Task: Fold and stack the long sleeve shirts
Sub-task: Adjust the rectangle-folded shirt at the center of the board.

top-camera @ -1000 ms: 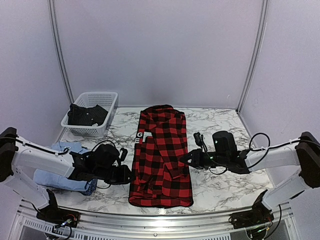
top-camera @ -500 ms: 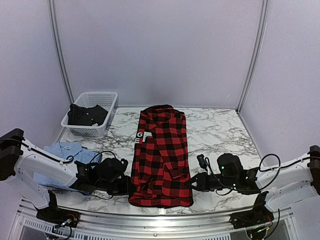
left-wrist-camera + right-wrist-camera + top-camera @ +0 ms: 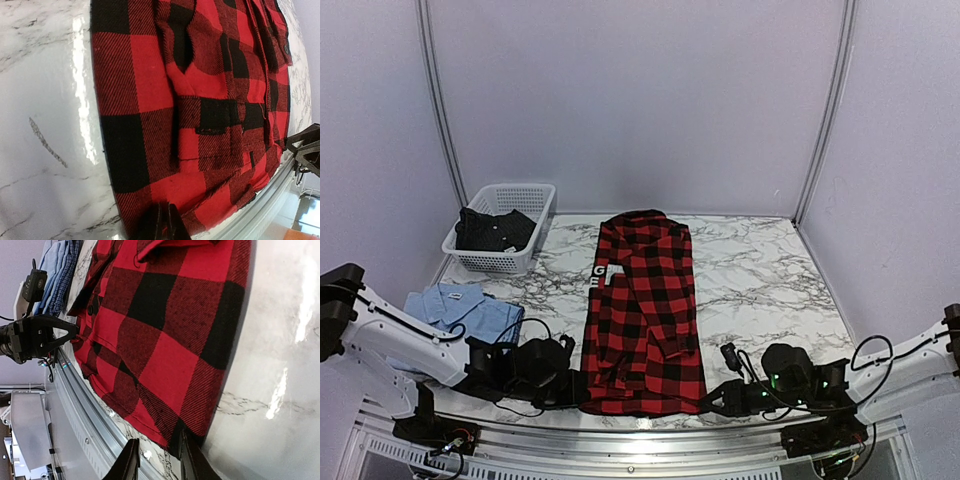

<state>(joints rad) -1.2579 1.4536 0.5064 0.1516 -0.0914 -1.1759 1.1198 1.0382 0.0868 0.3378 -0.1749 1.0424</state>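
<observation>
Red-and-black checked flannel (image 3: pixel 642 310) lies flat down the middle of the marble bench (image 3: pixel 760 270). Its collar is at the far end and its hem is close to the near edge. A slip of white lettering on black shows at its left side.

The left gripper (image 3: pixel 163 222) sits low at the left corner of the hem, with its jaws drawn together on the edge of the cloth. The right gripper (image 3: pixel 157 447) sits at the right corner of the hem with its jaws apart. The dark tip of that corner lies between them, close against one finger.

To the left of the flannel, and apart from it, the blue shirt (image 3: pixel 460 308) lies in a flat bundle with its collar showing. The left arm runs along its near side.

Farther back, to the left of the flannel's collar, stands a white mesh basket (image 3: pixel 510 188). It holds a dark garment (image 3: pixel 492 230), loosely bundled and filling most of the basket.
</observation>
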